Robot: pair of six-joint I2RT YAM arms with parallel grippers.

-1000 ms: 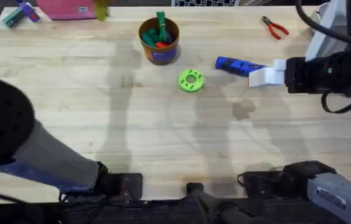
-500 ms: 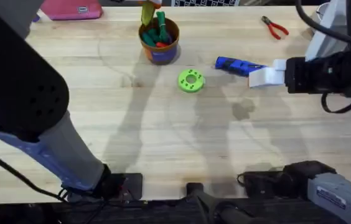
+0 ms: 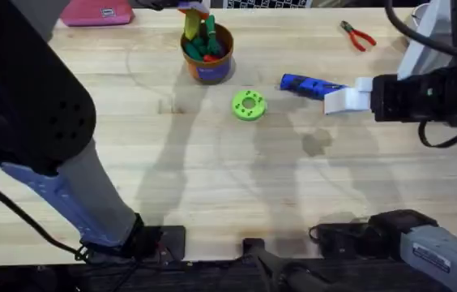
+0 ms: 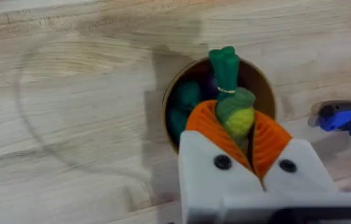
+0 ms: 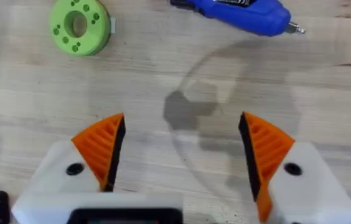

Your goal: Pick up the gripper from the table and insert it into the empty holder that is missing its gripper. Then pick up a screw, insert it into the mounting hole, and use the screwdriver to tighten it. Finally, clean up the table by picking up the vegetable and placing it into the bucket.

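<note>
My left gripper (image 4: 238, 134) is shut on the yellow vegetable (image 4: 239, 119), holding it just above the mouth of the orange-brown bucket (image 4: 174, 102). Green and red toy pieces stand inside the bucket (image 3: 208, 53). In the overhead view the vegetable (image 3: 190, 24) hangs at the bucket's far left rim under the left gripper (image 3: 190, 10). The blue screwdriver (image 3: 309, 85) lies on the table right of the bucket. My right gripper (image 5: 182, 146) hovers open over bare wood near the screwdriver (image 5: 238, 11), both its fingers carrying orange tips. The loose gripper, the empty holder and the screw are out of view.
A green round disc with holes (image 3: 249, 105) lies between the bucket and the right gripper (image 3: 331, 100). Red-handled pliers (image 3: 358, 35) rest at the far right. A pink object (image 3: 99, 10) sits at the far left edge. My left arm spans the table's left side.
My left arm has swung right from the far left corner, carrying the vegetable to just over the bucket. The right arm has stayed still.
</note>
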